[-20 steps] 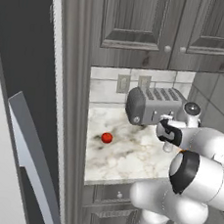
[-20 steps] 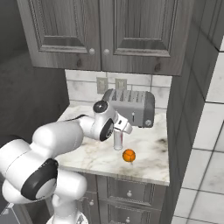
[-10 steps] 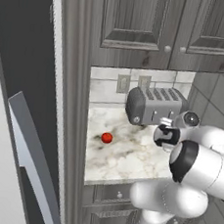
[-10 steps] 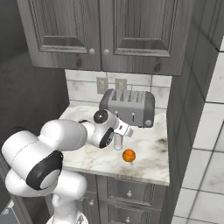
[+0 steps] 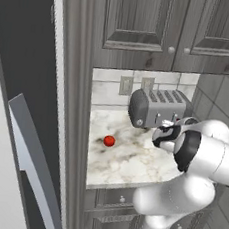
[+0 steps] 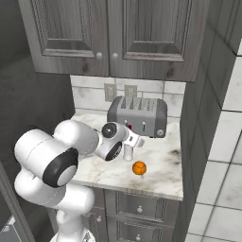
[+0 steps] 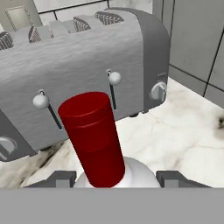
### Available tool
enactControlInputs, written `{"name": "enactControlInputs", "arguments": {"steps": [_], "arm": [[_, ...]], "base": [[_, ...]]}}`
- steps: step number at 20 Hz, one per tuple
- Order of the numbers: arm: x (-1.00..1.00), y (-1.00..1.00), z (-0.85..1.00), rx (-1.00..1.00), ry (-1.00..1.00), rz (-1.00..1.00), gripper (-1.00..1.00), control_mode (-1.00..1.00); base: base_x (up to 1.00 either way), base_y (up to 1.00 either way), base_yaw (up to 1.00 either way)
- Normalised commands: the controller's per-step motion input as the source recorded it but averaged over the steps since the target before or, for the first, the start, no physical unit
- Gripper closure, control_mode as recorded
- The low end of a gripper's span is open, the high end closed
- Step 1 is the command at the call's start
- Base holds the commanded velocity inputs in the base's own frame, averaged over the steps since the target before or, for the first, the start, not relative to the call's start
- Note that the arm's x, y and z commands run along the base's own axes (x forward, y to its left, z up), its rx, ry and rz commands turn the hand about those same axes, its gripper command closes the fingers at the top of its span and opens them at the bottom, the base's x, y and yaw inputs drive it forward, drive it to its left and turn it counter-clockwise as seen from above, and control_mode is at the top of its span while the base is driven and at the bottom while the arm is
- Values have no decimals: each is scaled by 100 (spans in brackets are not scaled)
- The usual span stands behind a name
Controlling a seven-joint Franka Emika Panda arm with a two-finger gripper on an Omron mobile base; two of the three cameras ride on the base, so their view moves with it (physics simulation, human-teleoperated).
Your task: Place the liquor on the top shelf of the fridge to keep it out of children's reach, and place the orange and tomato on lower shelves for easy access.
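While the jaws clamp the liquor bottle, toaster stands just behind; orange near.

No legible text, labels or numbers on anything here.

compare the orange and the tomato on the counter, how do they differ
The orange is plain orange; the tomato is glossy red. The orange looks slightly bigger than the tomato. The orange lies near the counter's front edge, close to the white bottle; the tomato lies alone toward the fridge-side end of the counter, left of the toaster. Both are small balls resting untouched on the marble.
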Motion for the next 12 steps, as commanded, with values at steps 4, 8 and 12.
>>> {"name": "enactControlInputs", "arguments": {"steps": [4, 8, 12], "arm": [[3, 0, 0, 0, 0, 2, 100, -100], [-22, 0, 28, 0, -1, 13, 100, -100], [-69, 0, 65, 0, -5, 26, 100, -100]], "base": [[0, 0, 0], [0, 0, 0], [0, 0, 0]]}}
